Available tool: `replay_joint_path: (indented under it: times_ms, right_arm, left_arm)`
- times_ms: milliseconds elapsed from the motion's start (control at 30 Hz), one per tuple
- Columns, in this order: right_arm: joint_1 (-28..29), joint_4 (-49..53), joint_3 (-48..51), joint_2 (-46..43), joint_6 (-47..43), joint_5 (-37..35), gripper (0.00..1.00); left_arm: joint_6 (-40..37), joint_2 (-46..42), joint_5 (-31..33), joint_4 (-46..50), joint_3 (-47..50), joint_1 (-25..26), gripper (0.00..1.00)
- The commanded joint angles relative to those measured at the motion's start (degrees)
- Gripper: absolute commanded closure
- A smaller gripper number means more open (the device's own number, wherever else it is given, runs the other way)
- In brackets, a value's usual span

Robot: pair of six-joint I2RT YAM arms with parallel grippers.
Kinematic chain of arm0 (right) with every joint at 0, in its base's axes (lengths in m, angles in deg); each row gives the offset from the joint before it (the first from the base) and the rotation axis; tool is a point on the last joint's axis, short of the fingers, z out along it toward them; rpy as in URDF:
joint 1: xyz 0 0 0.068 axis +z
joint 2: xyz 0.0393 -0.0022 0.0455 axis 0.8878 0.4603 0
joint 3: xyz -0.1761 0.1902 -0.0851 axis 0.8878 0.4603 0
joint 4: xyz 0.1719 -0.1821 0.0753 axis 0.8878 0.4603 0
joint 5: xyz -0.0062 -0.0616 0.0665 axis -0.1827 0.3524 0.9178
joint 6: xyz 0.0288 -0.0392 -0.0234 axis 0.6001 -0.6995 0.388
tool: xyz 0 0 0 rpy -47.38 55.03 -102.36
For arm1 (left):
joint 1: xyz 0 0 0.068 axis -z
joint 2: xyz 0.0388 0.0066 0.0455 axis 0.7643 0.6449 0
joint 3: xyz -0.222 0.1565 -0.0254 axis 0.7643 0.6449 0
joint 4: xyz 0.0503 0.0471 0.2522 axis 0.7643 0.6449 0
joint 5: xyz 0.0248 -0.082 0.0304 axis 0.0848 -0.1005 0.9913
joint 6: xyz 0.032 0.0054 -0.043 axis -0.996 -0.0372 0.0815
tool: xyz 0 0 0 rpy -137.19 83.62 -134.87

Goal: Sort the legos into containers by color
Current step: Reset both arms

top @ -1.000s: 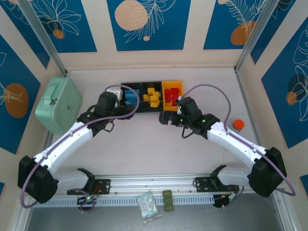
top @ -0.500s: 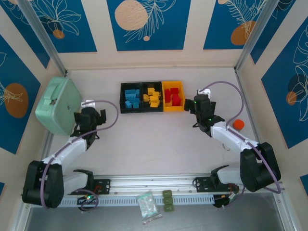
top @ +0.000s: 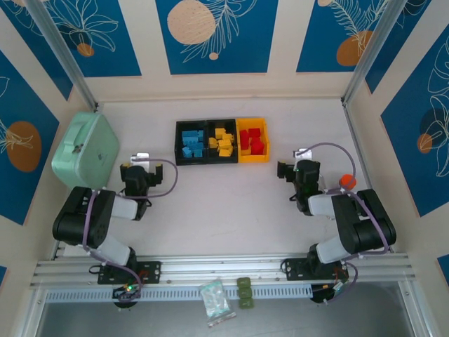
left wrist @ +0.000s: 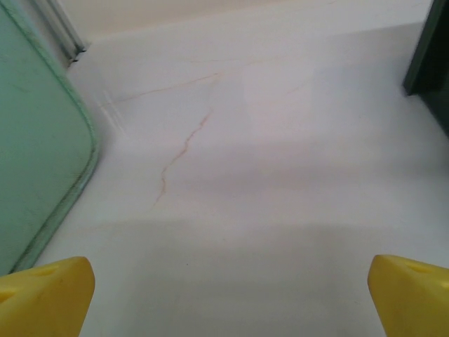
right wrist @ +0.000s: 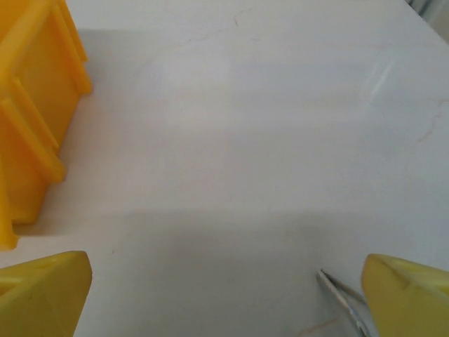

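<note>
Three containers stand in a row at the far middle of the table. The black bin on the left point(top: 180, 142) holds blue legos point(top: 191, 143). The black bin in the middle point(top: 210, 161) holds yellow legos point(top: 223, 142). The yellow-orange bin point(top: 252, 158) holds red legos point(top: 252, 140). My left gripper point(top: 142, 168) is drawn back left of the bins, open and empty over bare table point(left wrist: 228, 302). My right gripper point(top: 297, 168) is drawn back to their right, open and empty point(right wrist: 224, 298), with the yellow-orange bin's wall point(right wrist: 31, 105) at its left.
A large mint-green case point(top: 84, 152) lies at the far left, close beside the left gripper point(left wrist: 35, 161). An orange-capped object point(top: 347, 182) stands by the right arm. Green blocks point(top: 244, 293) and a small plastic bag point(top: 216, 300) lie on the near rail.
Both arms have pulled back from the bins toward their bases and folded up. Both grippers have stayed open, with nothing in them.
</note>
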Motion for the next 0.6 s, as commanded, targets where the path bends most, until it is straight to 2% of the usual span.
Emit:
replay_joint_path:
  times_ms: [0,33,67,100,167,233,300,567]
  right_arm:
    - [-4.75,-17.83,1.89,5.09,0.70,14.47,0.01]
    - [-4.32,-7.29,-1.24,3.06,0.23,13.99,0.01]
    - [-4.45,-0.22,-4.26,1.85,1.12,13.35,0.01]
    - [-5.45,-6.64,-2.56,3.72,1.86,14.75,0.01]
    - [-2.22,-4.59,-2.57,2.68,2.62,2.63,0.01]
    - [-2.15,-6.37,-2.27,3.18,2.25,2.65,0.01]
    - [-4.53,-3.88,-3.09,2.75,3.40,7.35,0.01]
    - [-5.03,-3.06,-3.47,2.81,3.52,8.78,0.01]
  left_arm:
    - [-1.09,1.09,-3.50,-4.21,-1.28,-0.80,0.01]
    - [0.39,0.25,-2.18,-1.19,-2.07,-1.30,0.01]
    - [0.40,0.74,-2.27,-2.43,-2.18,-1.65,0.01]
    - [0.35,0.91,-2.15,-2.43,-2.09,-1.66,0.01]
    - [0.31,0.86,-2.08,-2.56,-2.10,-1.65,0.01]
    - [0.50,0.52,-2.06,-2.06,-2.07,-1.63,0.01]
    - [0.35,0.63,-2.06,-2.30,-1.94,-1.61,0.01]
    - [0.28,0.68,-1.95,-2.68,-1.89,-1.55,0.01]
